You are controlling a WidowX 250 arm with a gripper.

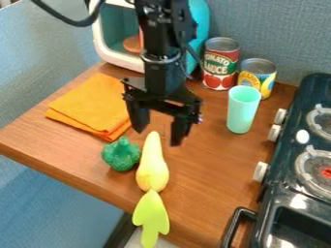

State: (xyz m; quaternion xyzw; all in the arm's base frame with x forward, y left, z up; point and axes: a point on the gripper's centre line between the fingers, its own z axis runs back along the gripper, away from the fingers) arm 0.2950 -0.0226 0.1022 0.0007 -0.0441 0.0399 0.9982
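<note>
Two print-labelled cans (220,65), spread pincer (157,136), nearby yellow toy vegetable (152,170)

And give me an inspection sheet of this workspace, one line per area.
Surface: brown wood-grain tabletop.
Job's things: yellow toy vegetable with a lime-green leafy top reaching past the table's near edge; bumpy green toy vegetable beside it.
Clutter: folded orange cloth; upright mint-green cup; red-labelled can and yellow-and-blue-labelled can behind it.
Gripper: open, holding nothing, above the tabletop near both vegetables.
Cables: black cable looping at upper left; nothing seen on the tabletop.
Surroundings: black stove with white knobs at right; teal-and-white housing behind the arm; blue-grey backdrop.
</note>
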